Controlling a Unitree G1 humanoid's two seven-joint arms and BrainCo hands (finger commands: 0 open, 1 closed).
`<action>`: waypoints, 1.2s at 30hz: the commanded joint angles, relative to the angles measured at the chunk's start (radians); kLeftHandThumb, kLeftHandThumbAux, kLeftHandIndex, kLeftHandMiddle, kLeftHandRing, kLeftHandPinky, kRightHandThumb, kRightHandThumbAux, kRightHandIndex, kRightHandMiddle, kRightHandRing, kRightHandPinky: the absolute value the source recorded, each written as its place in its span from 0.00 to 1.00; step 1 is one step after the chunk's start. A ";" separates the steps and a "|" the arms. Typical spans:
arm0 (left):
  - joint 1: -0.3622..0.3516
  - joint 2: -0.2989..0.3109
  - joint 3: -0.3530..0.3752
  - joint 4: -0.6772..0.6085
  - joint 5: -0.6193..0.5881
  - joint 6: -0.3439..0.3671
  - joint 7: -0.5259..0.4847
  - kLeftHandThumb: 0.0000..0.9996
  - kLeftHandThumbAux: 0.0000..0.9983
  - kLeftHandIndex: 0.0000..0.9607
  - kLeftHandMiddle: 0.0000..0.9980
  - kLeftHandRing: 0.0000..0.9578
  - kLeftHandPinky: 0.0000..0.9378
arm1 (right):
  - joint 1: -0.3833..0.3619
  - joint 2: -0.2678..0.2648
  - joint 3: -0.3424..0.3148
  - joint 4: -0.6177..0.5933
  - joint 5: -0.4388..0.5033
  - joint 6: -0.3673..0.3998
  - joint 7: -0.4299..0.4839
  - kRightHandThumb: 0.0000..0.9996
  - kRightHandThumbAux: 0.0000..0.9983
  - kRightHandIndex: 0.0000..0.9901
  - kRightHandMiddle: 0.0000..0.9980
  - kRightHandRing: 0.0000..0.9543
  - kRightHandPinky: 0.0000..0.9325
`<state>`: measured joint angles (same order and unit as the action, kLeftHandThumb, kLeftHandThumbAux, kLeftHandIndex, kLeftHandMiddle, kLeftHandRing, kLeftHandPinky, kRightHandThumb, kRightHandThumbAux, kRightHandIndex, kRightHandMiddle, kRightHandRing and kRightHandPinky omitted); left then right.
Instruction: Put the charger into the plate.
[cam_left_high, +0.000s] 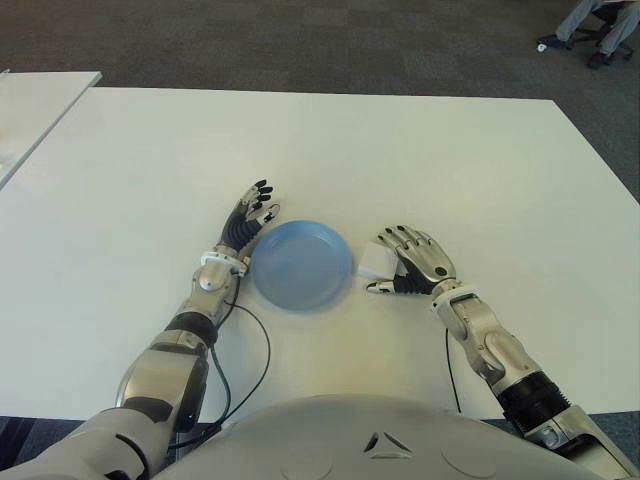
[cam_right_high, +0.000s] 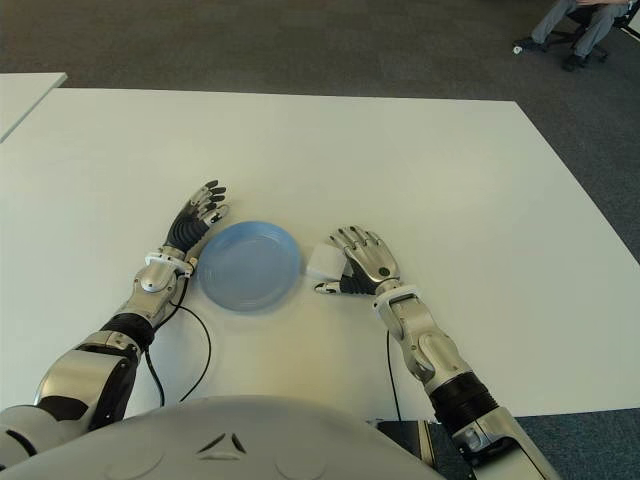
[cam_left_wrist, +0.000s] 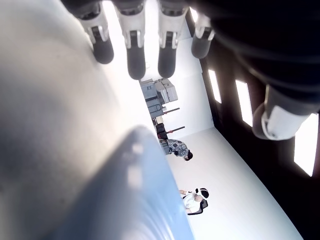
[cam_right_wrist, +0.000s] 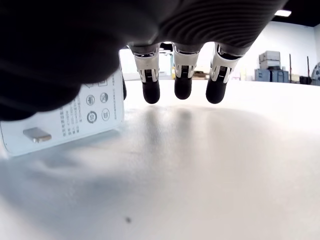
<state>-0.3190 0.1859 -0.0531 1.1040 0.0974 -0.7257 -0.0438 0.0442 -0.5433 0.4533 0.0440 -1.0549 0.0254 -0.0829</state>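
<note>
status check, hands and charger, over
Right hand open, against charger on table, right of plate. Left hand open, left of plate. Plate empty, path clear.

Charger (cam_left_high: 376, 262) just R of plate (cam_left_high: 300, 265), on table (cam_left_high: 400, 150).

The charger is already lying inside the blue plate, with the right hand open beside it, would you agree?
Not quite. The white charger is not in the blue plate; it sits on the table just to the plate's right, at the open right hand. The left eye view shows this; the plate holds nothing.
</note>
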 joint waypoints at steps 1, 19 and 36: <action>0.054 -0.026 -0.016 0.058 0.019 0.053 -0.034 0.00 0.48 0.02 0.16 0.17 0.15 | 0.032 0.026 -0.003 0.041 -0.018 -0.012 -0.166 0.40 0.37 0.19 0.37 0.39 0.45; 0.049 -0.030 -0.010 0.064 0.012 0.055 -0.039 0.00 0.47 0.01 0.15 0.16 0.14 | 0.076 0.097 -0.028 -0.001 -0.019 0.071 -0.311 0.74 0.71 0.44 0.87 0.90 0.94; 0.047 -0.038 -0.002 0.064 0.000 0.068 -0.053 0.00 0.50 0.01 0.15 0.15 0.14 | 0.080 0.091 -0.039 -0.008 0.000 0.020 -0.368 0.74 0.71 0.44 0.87 0.92 0.95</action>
<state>-0.3277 0.1807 -0.0429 1.1132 0.0856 -0.7221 -0.0631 0.1171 -0.4473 0.4165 0.0295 -1.0594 0.0607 -0.4391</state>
